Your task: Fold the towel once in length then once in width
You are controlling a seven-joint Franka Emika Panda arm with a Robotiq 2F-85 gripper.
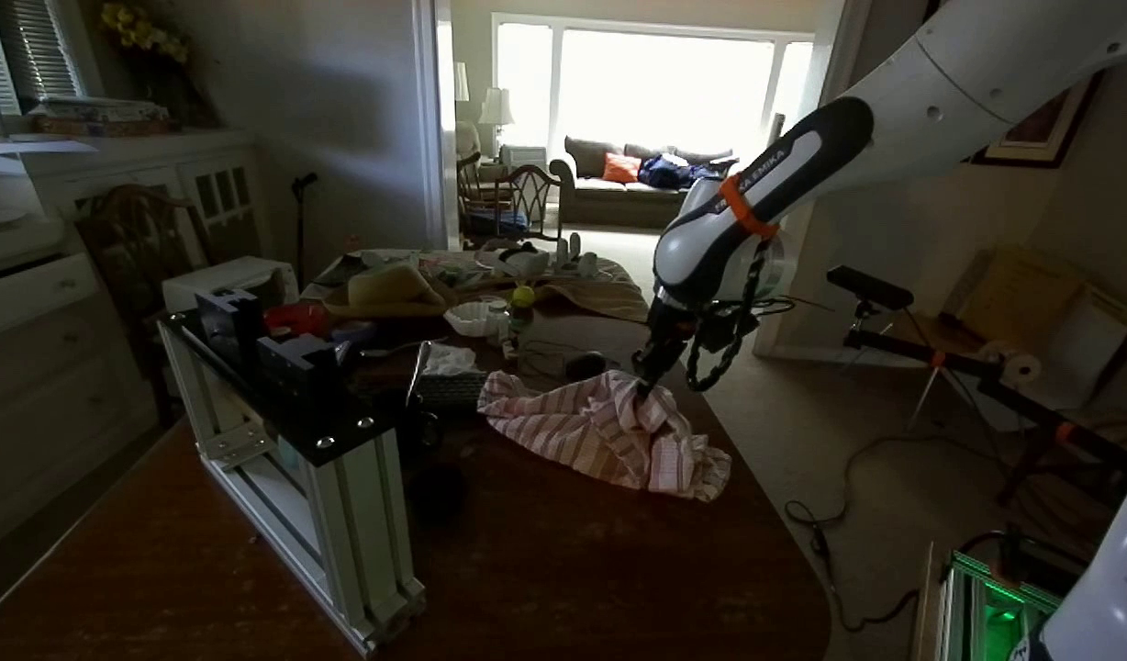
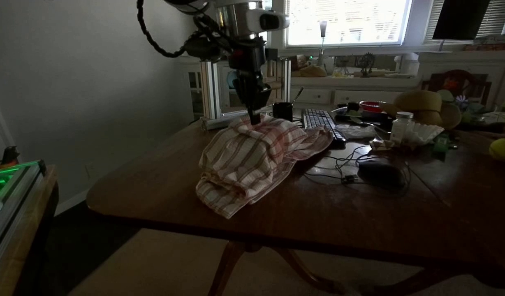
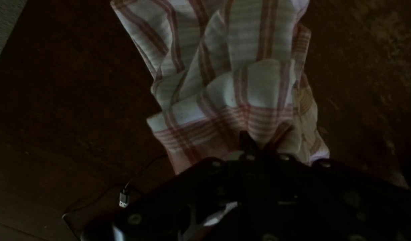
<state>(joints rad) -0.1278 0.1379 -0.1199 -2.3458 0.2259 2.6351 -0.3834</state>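
Examining the striped towel (image 2: 248, 158), we find it crumpled on the wooden table (image 2: 154, 181), near the keyboard (image 2: 320, 121). Brown and reddish stripes cross its pale cloth; in the wrist view we note a red banded border. Pleats converge at the gripper (image 2: 254, 117), whose jaws are clenched on a pinch of it. We see folds forming a rounded hump above a flatter lower layer.

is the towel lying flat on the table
No, in an exterior view the towel sits in a rumpled, raised heap on the table.
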